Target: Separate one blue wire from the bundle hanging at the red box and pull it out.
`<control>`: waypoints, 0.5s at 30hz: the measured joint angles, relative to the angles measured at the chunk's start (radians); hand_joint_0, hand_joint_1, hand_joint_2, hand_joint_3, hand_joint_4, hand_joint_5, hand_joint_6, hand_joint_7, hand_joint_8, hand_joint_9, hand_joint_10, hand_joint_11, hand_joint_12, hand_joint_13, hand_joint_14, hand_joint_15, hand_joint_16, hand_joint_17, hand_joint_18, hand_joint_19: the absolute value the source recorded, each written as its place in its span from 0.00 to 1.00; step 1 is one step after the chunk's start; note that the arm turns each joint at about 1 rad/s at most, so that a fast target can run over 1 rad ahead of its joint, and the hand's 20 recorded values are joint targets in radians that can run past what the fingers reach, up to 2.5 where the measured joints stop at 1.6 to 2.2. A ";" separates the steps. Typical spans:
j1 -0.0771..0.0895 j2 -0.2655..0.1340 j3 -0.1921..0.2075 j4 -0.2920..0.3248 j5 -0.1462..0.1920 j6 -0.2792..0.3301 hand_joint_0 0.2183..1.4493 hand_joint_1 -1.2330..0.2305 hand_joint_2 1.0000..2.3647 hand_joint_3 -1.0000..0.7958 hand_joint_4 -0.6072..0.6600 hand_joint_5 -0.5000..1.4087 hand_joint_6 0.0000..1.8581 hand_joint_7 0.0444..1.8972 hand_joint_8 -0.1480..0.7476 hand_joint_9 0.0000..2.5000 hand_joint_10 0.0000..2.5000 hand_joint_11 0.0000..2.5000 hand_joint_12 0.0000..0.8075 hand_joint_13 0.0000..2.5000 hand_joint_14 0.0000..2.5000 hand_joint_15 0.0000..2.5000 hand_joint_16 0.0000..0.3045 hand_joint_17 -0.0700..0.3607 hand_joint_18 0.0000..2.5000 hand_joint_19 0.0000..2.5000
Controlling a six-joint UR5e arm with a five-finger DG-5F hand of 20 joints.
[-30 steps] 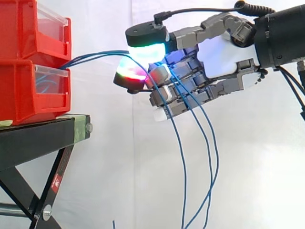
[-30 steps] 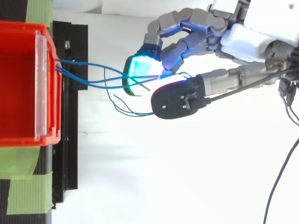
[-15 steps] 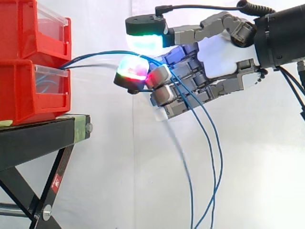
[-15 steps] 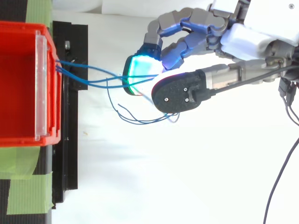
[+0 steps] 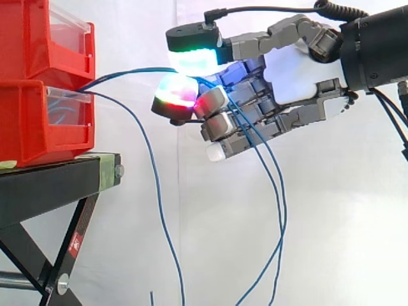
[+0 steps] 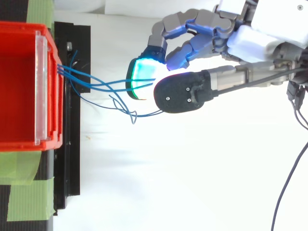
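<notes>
Blue wires (image 5: 137,70) stretch from the red box (image 5: 44,121) into the hand (image 5: 293,76), its fingers (image 5: 220,124) curled round two of them, apparently for pulling; one loose strand (image 5: 158,210) dangles beside the box.

One blue wire (image 5: 155,191) drops out of the robot hand (image 5: 290,76) and now hangs freely from the red box (image 5: 44,121).

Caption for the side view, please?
Hand, fingers curled round two thin blue wires from the stacked red plastic bins; a third blue wire hangs free beside the black metal stand.
</notes>
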 measured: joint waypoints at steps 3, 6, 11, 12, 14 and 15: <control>0.000 0.000 0.000 0.000 0.000 0.000 0.32 0.36 0.02 0.48 0.65 0.14 0.48 0.59 0.52 0.21 0.00 0.66 0.39 0.20 0.22 0.63 0.14 0.38 0.17 0.32; 0.000 0.000 0.000 0.000 0.000 0.000 0.34 0.32 0.02 0.49 0.66 0.14 0.48 0.61 0.52 0.19 0.00 0.66 0.40 0.19 0.17 0.66 0.14 0.39 0.16 0.31; 0.002 0.000 0.000 0.000 0.000 0.001 0.35 0.27 0.02 0.47 0.66 0.13 0.47 0.62 0.51 0.17 0.00 0.66 0.41 0.17 0.13 0.68 0.15 0.39 0.14 0.30; 0.002 0.000 0.000 0.000 0.000 0.001 0.35 0.26 0.02 0.46 0.66 0.12 0.47 0.63 0.51 0.16 0.00 0.67 0.41 0.17 0.13 0.69 0.15 0.40 0.14 0.30; 0.002 0.000 0.000 0.000 0.000 0.001 0.35 0.25 0.01 0.40 0.66 0.12 0.47 0.63 0.51 0.16 0.00 0.67 0.41 0.17 0.13 0.69 0.15 0.40 0.14 0.30; 0.002 0.000 0.000 0.000 0.000 0.001 0.34 0.25 0.01 0.38 0.66 0.12 0.47 0.62 0.51 0.16 0.00 0.67 0.41 0.17 0.13 0.69 0.15 0.40 0.14 0.30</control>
